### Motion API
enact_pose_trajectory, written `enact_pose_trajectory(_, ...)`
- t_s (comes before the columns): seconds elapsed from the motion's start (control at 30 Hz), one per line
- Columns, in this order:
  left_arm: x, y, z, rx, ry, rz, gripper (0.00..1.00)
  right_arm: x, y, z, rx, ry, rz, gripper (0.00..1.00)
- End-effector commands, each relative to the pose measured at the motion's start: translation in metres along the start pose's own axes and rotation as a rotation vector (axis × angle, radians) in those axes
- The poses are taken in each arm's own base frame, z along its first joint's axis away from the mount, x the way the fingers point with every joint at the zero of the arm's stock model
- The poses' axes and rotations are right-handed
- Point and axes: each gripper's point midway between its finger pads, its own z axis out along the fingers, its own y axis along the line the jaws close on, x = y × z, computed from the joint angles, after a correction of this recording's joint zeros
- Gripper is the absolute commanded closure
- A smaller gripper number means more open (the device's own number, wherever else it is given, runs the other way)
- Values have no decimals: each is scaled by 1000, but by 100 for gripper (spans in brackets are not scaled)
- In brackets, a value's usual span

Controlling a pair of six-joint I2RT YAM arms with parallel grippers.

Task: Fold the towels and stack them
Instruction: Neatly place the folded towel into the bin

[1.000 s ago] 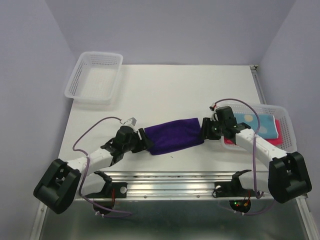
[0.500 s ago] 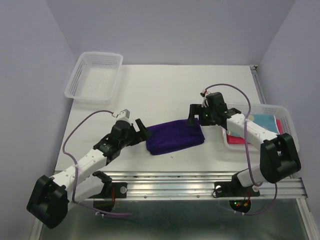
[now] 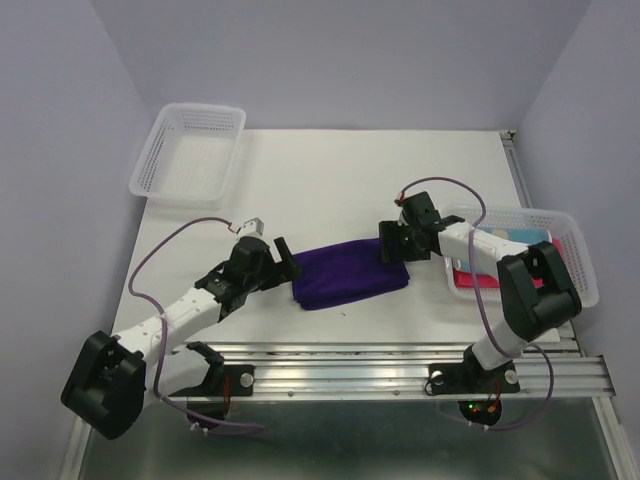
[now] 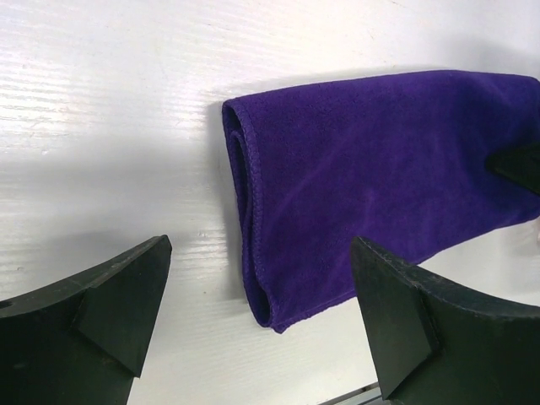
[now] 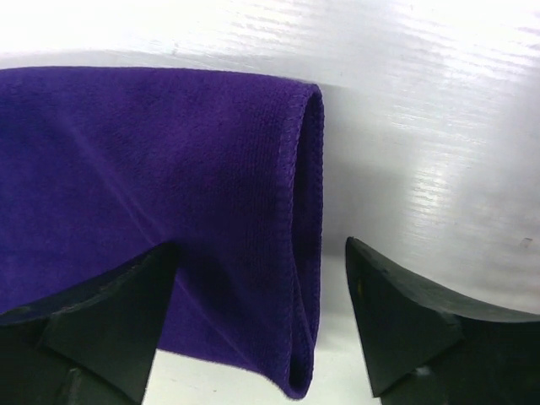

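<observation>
A dark purple towel (image 3: 350,272) lies folded into a long band on the white table (image 3: 370,180), near the front edge. My left gripper (image 3: 283,258) hangs open just off its left end. In the left wrist view the towel (image 4: 371,177) shows its doubled edge, with its near corner between the spread fingers (image 4: 110,295) of the gripper (image 4: 261,312). My right gripper (image 3: 392,243) stands open over the right end. In the right wrist view that gripper (image 5: 261,321) straddles the folded edge of the towel (image 5: 169,186) without pinching it. A light blue towel (image 3: 528,241) and a pink-red towel (image 3: 468,279) lie in the right basket.
A white mesh basket (image 3: 190,155) sits at the back left of the table. A second mesh basket (image 3: 575,250) stands at the right edge, partly behind my right arm. The metal rail (image 3: 400,360) runs along the front edge.
Both grippers have opened and let go of the purple towel's ends. The towel now lies slack and a little shorter. The right gripper swung up and came back over the right end.
</observation>
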Motion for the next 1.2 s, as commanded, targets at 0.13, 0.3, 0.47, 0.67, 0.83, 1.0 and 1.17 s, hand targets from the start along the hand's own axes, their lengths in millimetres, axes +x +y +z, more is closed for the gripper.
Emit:
enact_pose_trajectory(0.13,-23,-13,1,13,-58,28,1,24,-2,23,42,76,-27,33)
enact_pose_trajectory(0.3,-24,-11,1,9,-64,29,1,40,3,27,107,100,-35,64)
enact_pose_trajectory(0.47,-25,-12,0,19,-73,30,1,35,-2,15,221,50,-27,84)
enact_pose_trajectory(0.67,-32,-16,-5,38,-97,43,1,-27,-9,-43,353,-126,-39,99)
enact_pose_trajectory(0.83,-35,-18,-7,46,-108,53,1,-61,-23,-96,498,-202,-59,99)
enact_pose_trajectory(1.0,-32,-16,-5,48,-95,56,1,-71,-42,-142,655,-213,-66,99)
enact_pose_trajectory(1.17,-30,-15,-5,53,-94,56,1,-76,-60,-173,728,-193,-70,99)
